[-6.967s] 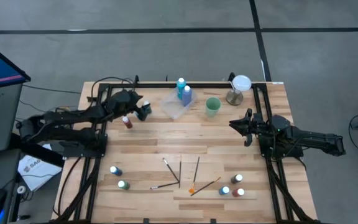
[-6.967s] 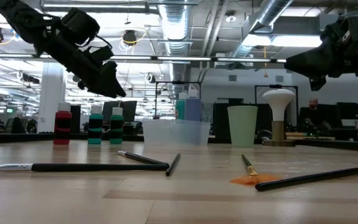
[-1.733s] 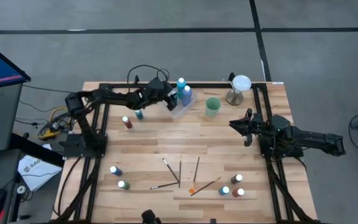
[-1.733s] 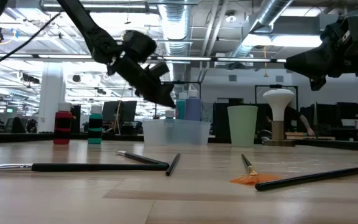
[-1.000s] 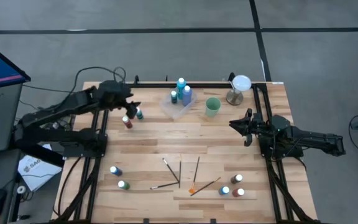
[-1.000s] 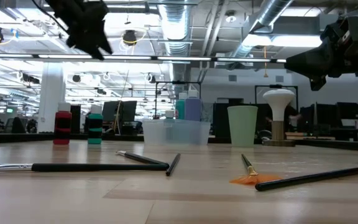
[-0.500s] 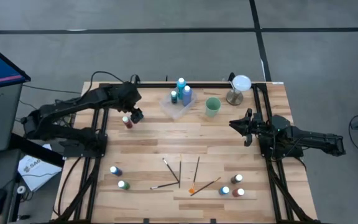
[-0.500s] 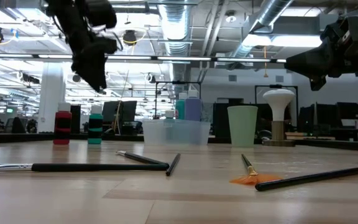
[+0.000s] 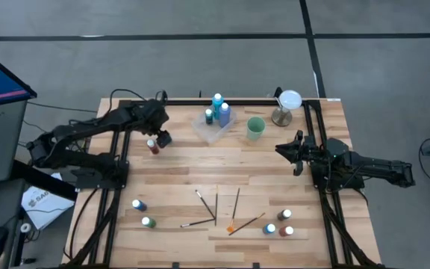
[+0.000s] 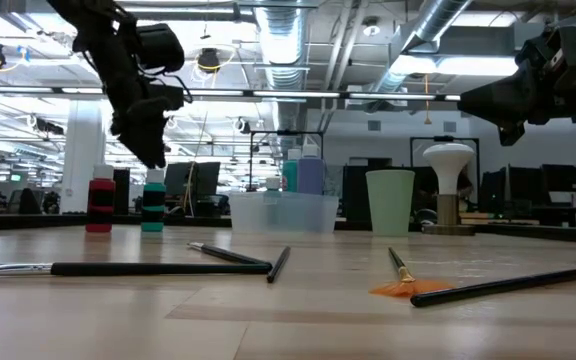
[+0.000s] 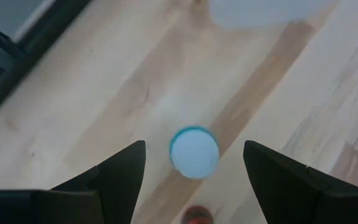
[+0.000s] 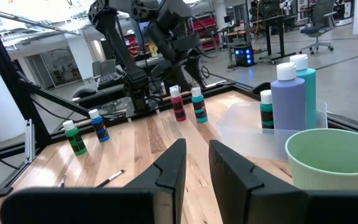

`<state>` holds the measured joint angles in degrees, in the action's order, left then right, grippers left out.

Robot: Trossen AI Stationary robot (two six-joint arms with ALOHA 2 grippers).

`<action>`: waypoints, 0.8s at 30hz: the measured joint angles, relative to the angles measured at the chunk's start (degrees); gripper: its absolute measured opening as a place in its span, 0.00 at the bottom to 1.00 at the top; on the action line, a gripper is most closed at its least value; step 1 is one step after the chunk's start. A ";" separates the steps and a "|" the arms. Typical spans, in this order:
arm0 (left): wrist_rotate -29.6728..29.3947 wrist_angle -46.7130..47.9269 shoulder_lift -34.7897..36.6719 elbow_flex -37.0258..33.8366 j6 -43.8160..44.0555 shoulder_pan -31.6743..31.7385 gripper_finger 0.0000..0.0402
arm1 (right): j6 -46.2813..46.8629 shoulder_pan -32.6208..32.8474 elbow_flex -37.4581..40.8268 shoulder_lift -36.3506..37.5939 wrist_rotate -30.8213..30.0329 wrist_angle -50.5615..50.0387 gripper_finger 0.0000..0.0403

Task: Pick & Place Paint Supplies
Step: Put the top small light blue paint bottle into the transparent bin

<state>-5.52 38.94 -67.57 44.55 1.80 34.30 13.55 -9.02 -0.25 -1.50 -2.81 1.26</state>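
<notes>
1. Teal paint bottle [image 11: 194, 152] stands upright on the desk [image 9: 222, 168], close beside the red bottle [image 9: 153, 147]; if I come down off-centre, a finger could knock either one over.
2. My left claw [image 11: 194, 186] hangs right above the teal bottle's cap, fingers spread wide and holding nothing.
3. My right claw [image 9: 290, 153] waits well apart, fingers nearly together, empty.

On your light wooden bench [image 9: 200, 168], a clear plastic tray [image 9: 209, 131] sits at the far edge. Just right of it stands a pale green cup [image 9: 255, 128], then a white-topped, mushroom-shaped metal stand [image 9: 287, 104] near the far right corner.
</notes>
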 joint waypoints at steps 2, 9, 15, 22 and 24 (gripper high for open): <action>0.01 -0.15 0.00 -1.08 0.03 -0.02 0.67 | -0.01 0.00 -0.01 0.02 0.00 0.00 0.16; -0.19 -3.43 0.00 -3.15 0.13 -0.04 0.64 | -0.01 -0.01 -0.02 0.00 0.00 0.00 0.16; -0.28 -3.55 0.00 -4.96 0.15 -0.04 0.52 | 0.01 -0.01 -0.02 0.00 0.00 0.00 0.16; -1.59 -5.79 0.00 -5.24 0.16 -0.04 0.34 | 0.01 -0.02 -0.02 0.02 0.00 0.00 0.16; -1.98 -6.62 0.00 -5.24 0.11 -0.04 0.29 | 0.01 -0.02 0.00 0.00 0.00 0.00 0.16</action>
<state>-7.51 32.32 -67.57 39.31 1.92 34.26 13.56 -9.04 -0.25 -1.50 -2.81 1.26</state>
